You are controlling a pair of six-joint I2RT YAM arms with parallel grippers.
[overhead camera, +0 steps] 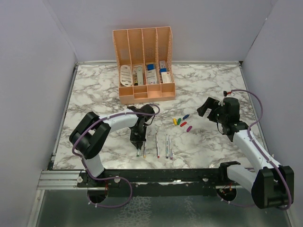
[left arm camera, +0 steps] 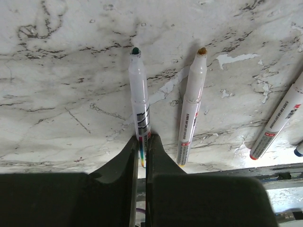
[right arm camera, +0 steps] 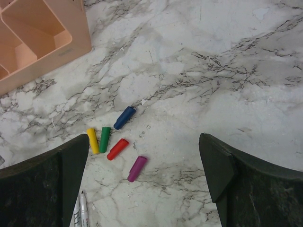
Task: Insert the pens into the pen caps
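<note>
Five pens lie in a row near the front of the table. My left gripper [overhead camera: 137,140] is shut on the rear end of the green-tipped pen [left arm camera: 139,90], which points away from the fingers at table level. An orange-tipped pen [left arm camera: 191,109] lies just right of it, and the other pens [overhead camera: 156,144] [overhead camera: 168,146] lie further right. The yellow [right arm camera: 93,140], green [right arm camera: 104,139], red [right arm camera: 117,149], blue [right arm camera: 124,117] and purple [right arm camera: 137,169] pen caps lie loose together on the marble. My right gripper [right arm camera: 143,139] is open and empty over the table to the right of the caps.
A peach organizer [overhead camera: 142,94] with white and blue boxed items stands at the back centre; its corner shows in the right wrist view [right arm camera: 42,42]. Two pen tips [right arm camera: 81,208] show at the lower left there. Grey walls enclose the table.
</note>
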